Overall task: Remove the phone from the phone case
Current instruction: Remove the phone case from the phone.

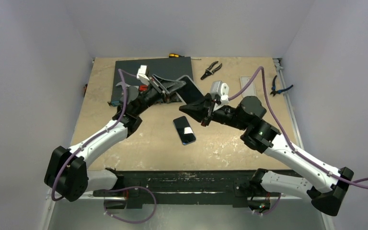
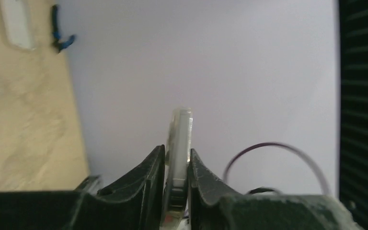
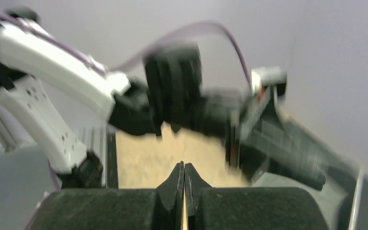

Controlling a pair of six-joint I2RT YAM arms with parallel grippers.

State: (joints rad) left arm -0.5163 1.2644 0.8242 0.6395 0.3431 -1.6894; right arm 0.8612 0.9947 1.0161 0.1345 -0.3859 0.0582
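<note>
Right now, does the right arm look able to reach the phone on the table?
Probably yes: the phone lies uncovered well below the right claw, with nothing between them. The claw is shut, so it must open first.

No legible text, label, brand, number or sign was found in any view. A white patch [image 1: 188, 129] was noted on the phone [image 1: 184, 131] lying on the worktop [image 1: 230, 143]; nothing could be read on it. The right wrist view was recorded blurred.

Two white-and-black arms [image 1: 100, 139] trail looping purple cables [image 1: 263, 79].
</note>
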